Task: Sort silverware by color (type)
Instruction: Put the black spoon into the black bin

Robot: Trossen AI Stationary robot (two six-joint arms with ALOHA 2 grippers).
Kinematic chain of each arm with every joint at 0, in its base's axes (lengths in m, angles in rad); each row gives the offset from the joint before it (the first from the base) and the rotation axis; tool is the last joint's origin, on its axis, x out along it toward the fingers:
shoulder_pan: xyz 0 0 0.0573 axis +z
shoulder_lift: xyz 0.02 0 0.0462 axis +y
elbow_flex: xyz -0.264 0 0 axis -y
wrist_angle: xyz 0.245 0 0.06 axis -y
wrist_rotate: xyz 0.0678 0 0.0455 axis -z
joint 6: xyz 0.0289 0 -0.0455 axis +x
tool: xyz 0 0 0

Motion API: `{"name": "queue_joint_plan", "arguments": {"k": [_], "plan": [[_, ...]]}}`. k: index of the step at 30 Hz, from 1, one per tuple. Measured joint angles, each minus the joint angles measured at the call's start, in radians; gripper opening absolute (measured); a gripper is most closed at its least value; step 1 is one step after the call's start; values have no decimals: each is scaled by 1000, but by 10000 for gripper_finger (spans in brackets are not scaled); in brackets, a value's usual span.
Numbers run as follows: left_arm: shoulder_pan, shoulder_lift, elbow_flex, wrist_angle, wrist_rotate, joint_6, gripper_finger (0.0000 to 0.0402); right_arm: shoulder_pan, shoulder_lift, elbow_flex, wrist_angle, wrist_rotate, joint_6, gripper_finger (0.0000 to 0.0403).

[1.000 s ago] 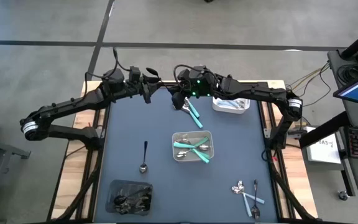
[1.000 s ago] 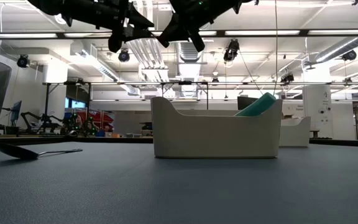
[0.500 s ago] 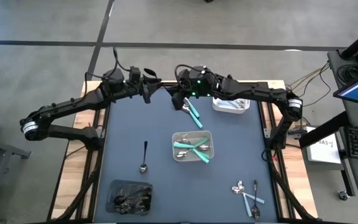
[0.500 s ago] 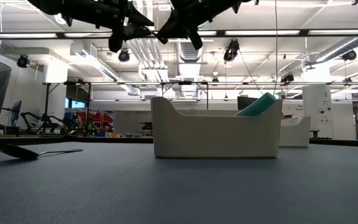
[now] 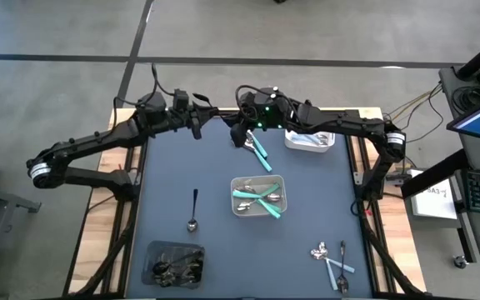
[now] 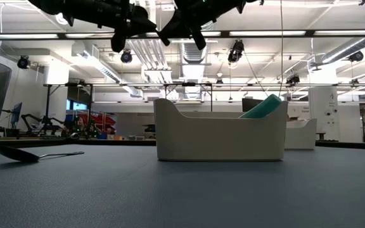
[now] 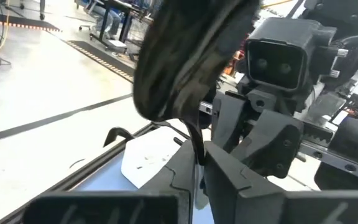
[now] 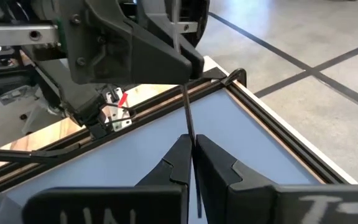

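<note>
Left claw [image 5: 197, 125]: closed on black spoon [image 7: 188, 68], upper centre
Right claw [image 5: 242, 133]: pinching that spoon's handle; teal-handled silverware [image 5: 258, 148] just beside

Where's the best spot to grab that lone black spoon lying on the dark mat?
The black spoon lies flat and alone, so pinch its thin straight handle midway, coming straight down with a finger on each side. The left gripper and right gripper are both shut on a thin black utensil above the mat's far edge.
</note>
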Motion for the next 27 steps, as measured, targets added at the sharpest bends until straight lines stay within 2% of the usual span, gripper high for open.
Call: {"name": "queue_joint_plan", "arguments": {"k": [10,15,19,22,27], "plan": [[6,0,0,-3,31,-19,1,-2,0,0,-7,-1,-13,19],[12,1,-1,-13,22,-16,1,-23,-6,0,-35,-122,-25,67],[13,0,-1,-42,41,-18,1,-34,-12,0,-110,-149,-11,116],[9,-11,-1,-117,134,-46,1,-37,-30,0,-182,-149,20,140],[-41,-43,-1,-344,450,-35,1,-37,-53,0,-310,-149,37,151]]}}
